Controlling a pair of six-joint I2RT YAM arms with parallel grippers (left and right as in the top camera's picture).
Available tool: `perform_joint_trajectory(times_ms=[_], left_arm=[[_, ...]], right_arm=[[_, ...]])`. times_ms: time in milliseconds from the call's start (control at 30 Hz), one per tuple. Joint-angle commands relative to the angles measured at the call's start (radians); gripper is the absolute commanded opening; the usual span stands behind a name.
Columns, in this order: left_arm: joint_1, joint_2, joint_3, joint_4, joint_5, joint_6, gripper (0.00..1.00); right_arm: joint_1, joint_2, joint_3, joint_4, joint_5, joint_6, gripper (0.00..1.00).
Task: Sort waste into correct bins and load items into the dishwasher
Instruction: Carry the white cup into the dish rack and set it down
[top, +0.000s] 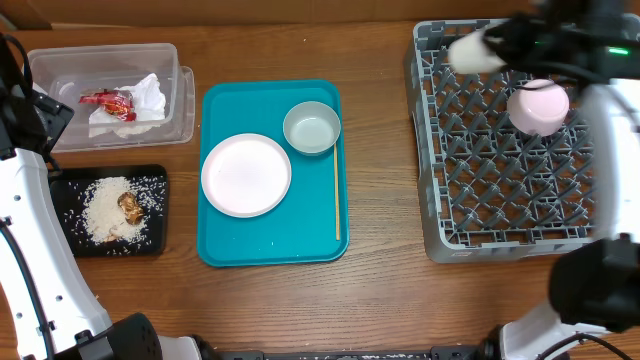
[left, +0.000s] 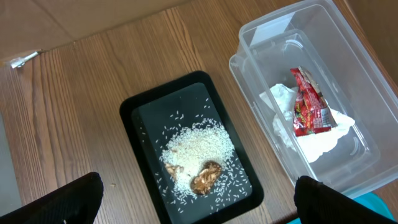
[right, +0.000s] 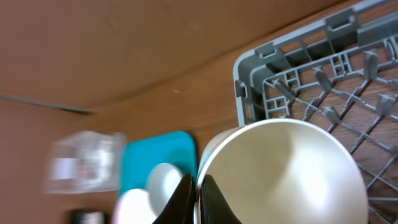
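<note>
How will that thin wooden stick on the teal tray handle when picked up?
The stick looks thin and straight, so it is probably stiff and light. It lies flat close along one rim of the teal tray, so it is likely hard to pinch and apt to roll.

In the right wrist view the tub (right: 84, 163), teal tray (right: 155, 149) and plate (right: 134, 208) smear into blur, and the bottom edge cuts off the cup (right: 286, 168). The right edge crops the dish rack (right: 249, 93). Overhead, the right arm (top: 560, 40) hides the rack's far corner; the left arm (top: 25, 210) covers 1 end of the black tray (top: 68, 190).
</note>
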Motion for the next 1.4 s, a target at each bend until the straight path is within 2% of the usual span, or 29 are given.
perform_joint_trajectory(times_ms=[0,100,267,533,767,967,1167,1367], left_arm=[[0.000,0.004,-0.001,0.001,0.002,-0.014,1.00],[0.000,0.004,-0.001,0.001,0.002,-0.014,1.00],[0.000,0.004,-0.001,0.001,0.002,-0.014,1.00],[0.000,0.004,-0.002,0.001,0.002,-0.014,1.00],[0.000,0.004,-0.001,0.001,0.002,-0.014,1.00],[0.000,0.004,-0.001,0.001,0.002,-0.014,1.00],[0.000,0.004,-0.001,0.002,0.002,-0.014,1.00],[0.000,0.004,-0.001,0.001,0.002,-0.014,1.00]], right_arm=[[-0.162,0.000,-0.082,0.051,-0.571,-0.027,0.04],[-0.234,0.001,-0.193,0.097,-0.668,-0.027,0.04],[-0.215,0.001,-0.351,0.236,-0.686,-0.019,0.04],[-0.159,0.006,-0.521,0.509,-0.624,0.179,0.04],[-0.157,0.047,-0.572,0.563,-0.512,0.206,0.04],[-0.155,0.120,-0.572,0.619,-0.515,0.246,0.04],[-0.154,0.174,-0.572,0.762,-0.580,0.297,0.04],[-0.158,0.179,-0.572,0.762,-0.536,0.312,0.04]])
